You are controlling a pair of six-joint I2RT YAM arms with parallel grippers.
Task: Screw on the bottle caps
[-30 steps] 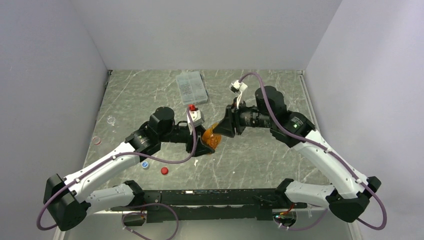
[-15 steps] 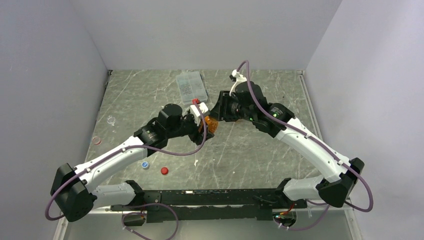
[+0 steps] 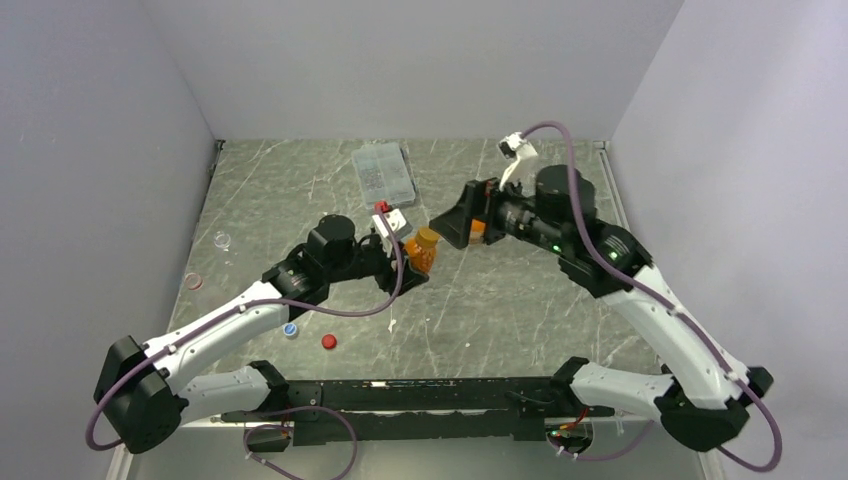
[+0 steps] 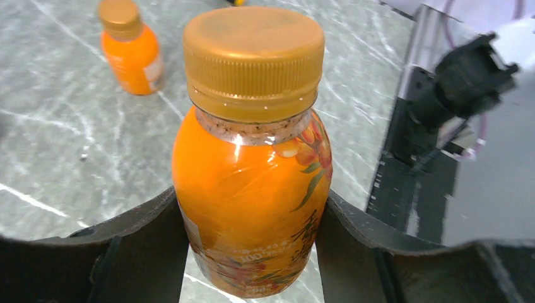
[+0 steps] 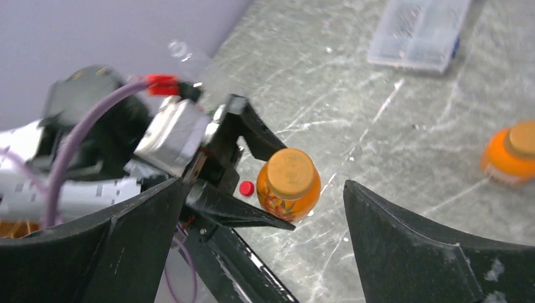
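Left gripper [image 4: 252, 247] is clamped partway closed on the lower body of an orange bottle [image 4: 252, 196], held upright above the middle of the table with its orange cap [image 4: 253, 60] on the neck. The right gripper [image 5: 262, 184] stands wide open just right of it, holding and touching nothing. The capping of this bottle does not appear finished yet; the next move likely calls for closing the right gripper on the cap for another twist, before setting it down beside the second capped bottle [image 5: 510, 154] on the right, then fetching the loose red cap [image 3: 329, 341] or blue cap [image 3: 290, 328] at near left.
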